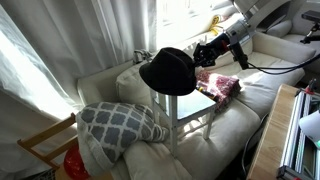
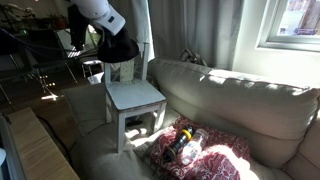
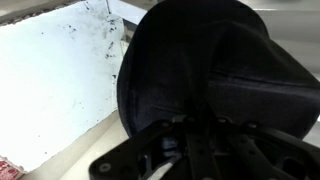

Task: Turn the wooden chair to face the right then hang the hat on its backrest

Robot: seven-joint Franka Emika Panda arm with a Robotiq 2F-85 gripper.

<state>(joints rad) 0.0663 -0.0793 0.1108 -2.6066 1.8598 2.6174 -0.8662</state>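
The wooden chair (image 1: 192,104) stands on the bench (image 2: 240,100), a cream sofa, with its square seat pale in the sun. The hat (image 1: 167,70) sits on top of the backrest (image 2: 126,70), its black crown and brim covering the chair's top rail, so that only the slats and posts below it show in both exterior views. From the wrist view the hat fills most of the picture, and the whitewashed seat lies beside and below it.

The hand (image 1: 208,51) is at the hat's brim, on the side of the chair away from the grey patterned cushion (image 1: 120,122). The white and grey arm reaches in from above the top of the backrest. In the wrist view the fingers are black against the black felt, but the hand is still clenched on the hat.

A red patterned cloth (image 2: 200,150) lies crumpled on the bench just beside the chair's legs. The grey cushion leans against the bench on the chair's other side. Beyond that cushion stands a tan wooden frame (image 1: 45,145). Pale curtains (image 1: 40,50) hang behind the chair.
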